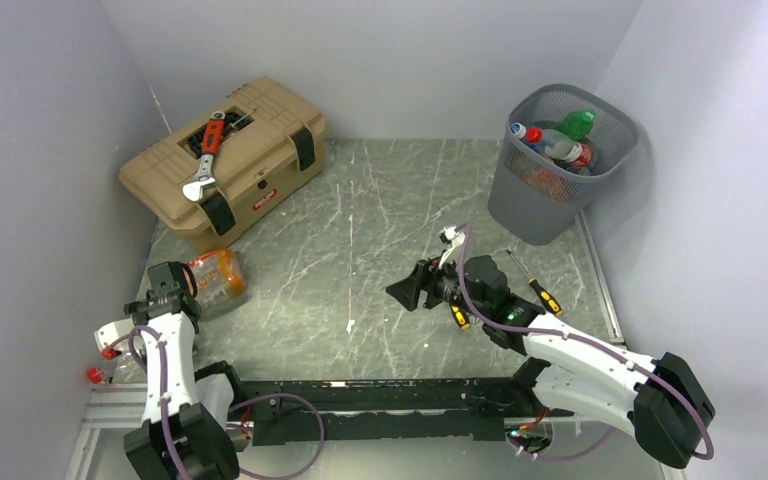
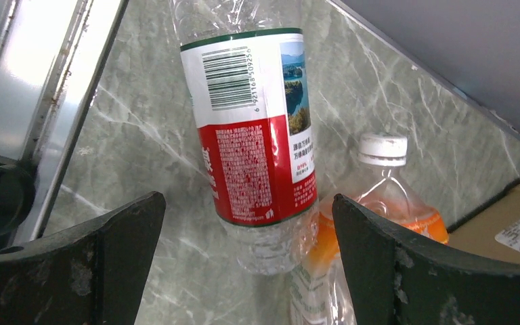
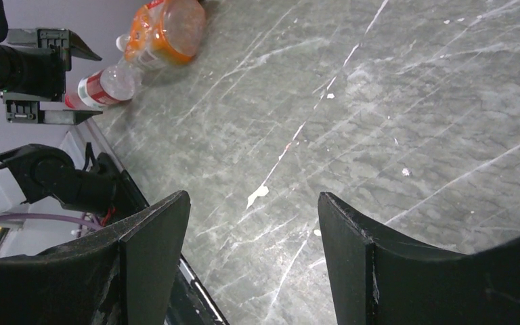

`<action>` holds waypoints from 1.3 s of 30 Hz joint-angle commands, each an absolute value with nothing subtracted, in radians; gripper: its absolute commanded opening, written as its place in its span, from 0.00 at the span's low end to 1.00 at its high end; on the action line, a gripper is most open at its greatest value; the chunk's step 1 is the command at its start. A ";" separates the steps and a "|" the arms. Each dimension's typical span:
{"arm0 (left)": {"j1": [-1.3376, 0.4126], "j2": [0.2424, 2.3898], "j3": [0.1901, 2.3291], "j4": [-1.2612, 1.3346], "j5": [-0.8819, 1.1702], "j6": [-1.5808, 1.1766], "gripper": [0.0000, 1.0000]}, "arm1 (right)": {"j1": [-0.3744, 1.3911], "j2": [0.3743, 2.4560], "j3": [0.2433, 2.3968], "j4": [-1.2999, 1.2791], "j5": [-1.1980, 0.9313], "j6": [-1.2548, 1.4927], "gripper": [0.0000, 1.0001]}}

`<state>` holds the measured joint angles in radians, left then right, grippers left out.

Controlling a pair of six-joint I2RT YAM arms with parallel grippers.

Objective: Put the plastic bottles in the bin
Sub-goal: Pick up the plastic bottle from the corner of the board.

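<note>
A clear plastic bottle with a red-and-white label (image 2: 254, 145) lies on the marble table by the left wall, also visible in the top view (image 1: 112, 340) and the right wrist view (image 3: 105, 84). An orange-labelled bottle with a white cap (image 2: 379, 203) lies beside it (image 1: 215, 280). My left gripper (image 2: 247, 198) (image 1: 165, 290) hangs open over the labelled bottle's near end, its jaws wide on either side and not touching. My right gripper (image 3: 252, 196) (image 1: 410, 285) is open and empty above mid-table. The grey mesh bin (image 1: 520, 205) at the far right holds several bottles.
A tan toolbox (image 1: 260, 165) with a red-handled wrench (image 1: 205, 155) on its lid stands at the far left. Two yellow-and-black screwdrivers (image 1: 538, 285) (image 1: 457, 316) lie by my right arm. A metal rail (image 2: 54, 88) runs along the table edge near the bottles.
</note>
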<state>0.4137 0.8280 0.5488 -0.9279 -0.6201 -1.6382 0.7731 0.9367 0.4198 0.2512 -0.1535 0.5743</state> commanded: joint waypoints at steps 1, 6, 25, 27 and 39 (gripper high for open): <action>0.451 0.845 0.531 -0.801 -0.596 -1.623 0.99 | 0.778 0.915 0.441 0.246 -0.147 0.531 0.73; 0.453 0.883 0.516 -0.778 -0.563 -1.658 0.94 | 0.778 0.910 0.432 0.242 -0.140 0.512 0.74; 0.499 1.066 0.510 -0.733 -0.536 -1.629 0.75 | 0.778 0.863 0.427 0.211 -0.117 0.485 0.74; 0.499 1.047 0.508 -0.737 -0.539 -1.616 0.73 | 0.778 0.847 0.423 0.201 -0.104 0.482 0.74; 0.497 0.862 0.643 -0.851 -0.617 -1.455 0.57 | 0.778 0.843 0.409 0.231 -0.096 0.490 0.74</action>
<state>0.4942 0.9176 0.5365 -0.7975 -0.5404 -1.5558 0.7731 0.8322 0.4133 0.1806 -0.1024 0.4973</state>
